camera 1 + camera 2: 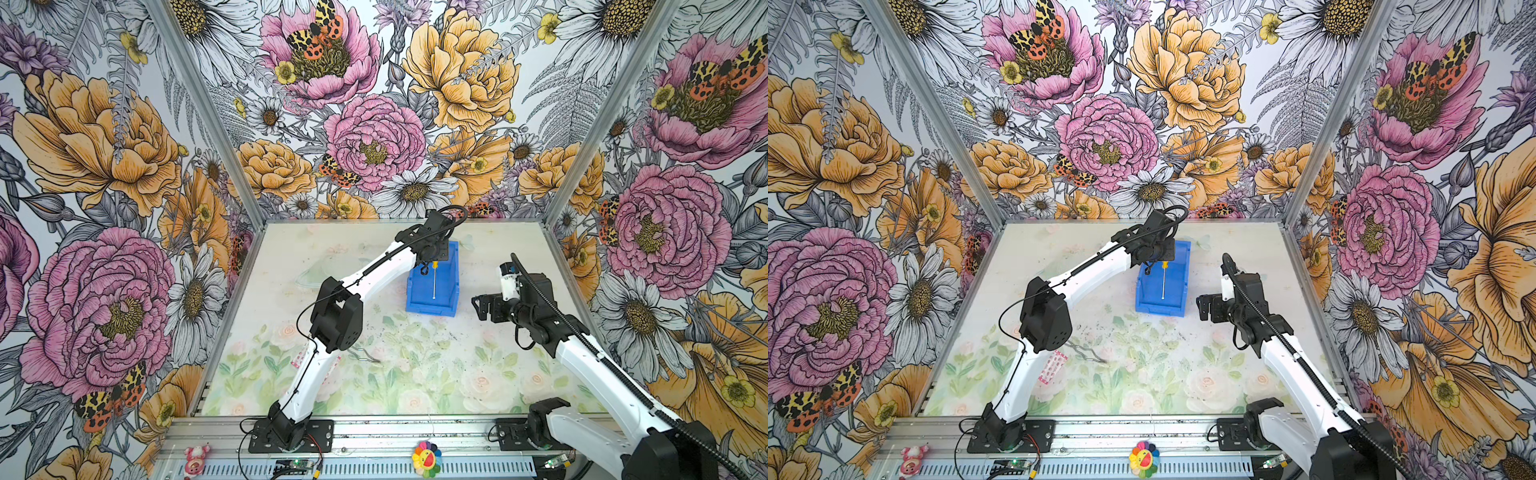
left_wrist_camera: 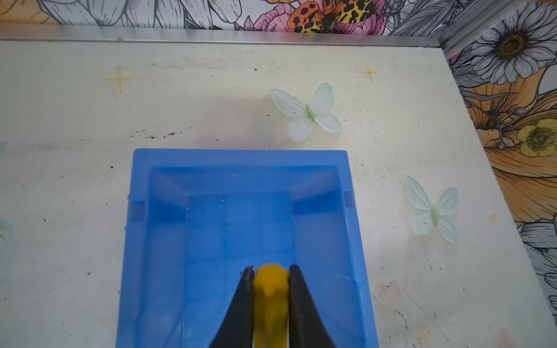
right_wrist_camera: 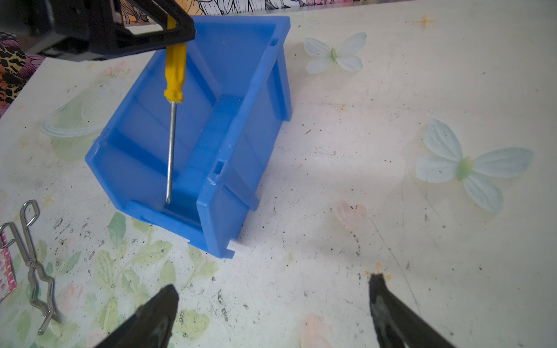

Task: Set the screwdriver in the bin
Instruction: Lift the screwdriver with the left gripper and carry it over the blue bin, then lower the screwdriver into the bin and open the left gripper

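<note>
While the left gripper (image 2: 271, 268) pinched the yellow handle of the screwdriver (image 3: 174, 84) between its closed jaws, the tool hung almost upright over the bin (image 3: 256, 141), tip down. The gripper held the top of the handle above the bin's rim, and the thin shaft reached down between the blue walls. The tip sat close to the bin's low front lip; whether it touched the bin's floor could not be told. The bin stood on the table (image 3: 391, 90). The right gripper (image 3: 274, 283) hovered beside the bin's right wall, apart from it, its jaws spread wide and empty. Wire tongs (image 3: 33, 265) lay on the table in front of the bin, well apart from it toward the left, with a pink sheet (image 1: 1052, 365) just beyond them.
</note>
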